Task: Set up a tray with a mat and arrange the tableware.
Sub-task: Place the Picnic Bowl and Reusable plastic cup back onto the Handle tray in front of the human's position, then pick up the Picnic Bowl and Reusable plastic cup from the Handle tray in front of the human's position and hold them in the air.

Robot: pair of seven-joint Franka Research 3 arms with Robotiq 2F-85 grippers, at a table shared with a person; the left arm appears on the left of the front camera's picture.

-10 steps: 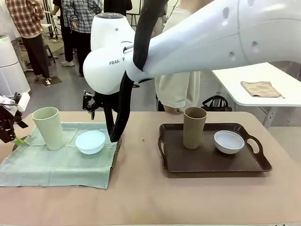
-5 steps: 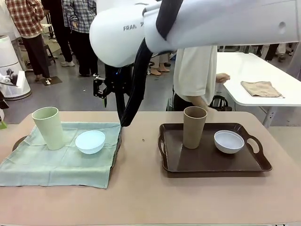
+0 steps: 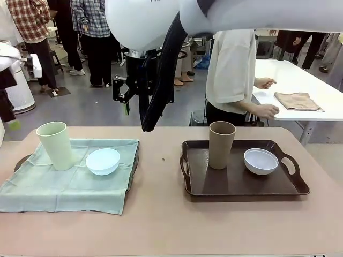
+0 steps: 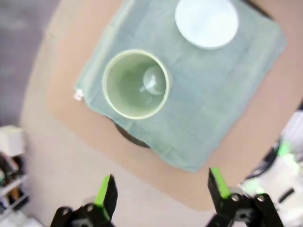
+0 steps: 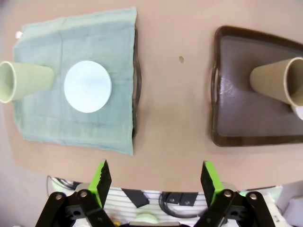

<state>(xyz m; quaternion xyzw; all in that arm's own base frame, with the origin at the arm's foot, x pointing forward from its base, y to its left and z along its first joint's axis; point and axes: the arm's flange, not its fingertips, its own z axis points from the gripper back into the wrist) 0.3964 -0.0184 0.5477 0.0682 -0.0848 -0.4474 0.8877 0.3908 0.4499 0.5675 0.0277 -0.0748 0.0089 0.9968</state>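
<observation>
Tableware, front view: pale green tumbler (image 3: 54, 144) and light blue bowl (image 3: 103, 160) stand on the green mat (image 3: 64, 187), which covers the left tray (image 3: 134, 160). Brown tumbler (image 3: 221, 143) and whitish bowl (image 3: 261, 161) stand on the right tray (image 3: 241, 187), with no mat under them. Right gripper (image 3: 123, 96) hangs above the far edge of the table (image 3: 161, 225), well apart from every piece.

Left wrist view: left gripper (image 4: 162, 185) looks down from high over the pale green tumbler. Fingers spread wide, nothing held.

Right wrist view: fingers equally wide, empty, both trays below.

Judgement: 1 of 2 trays looks finished. If the right tray also needs a mat, its 2 pieces must come off first.
</observation>
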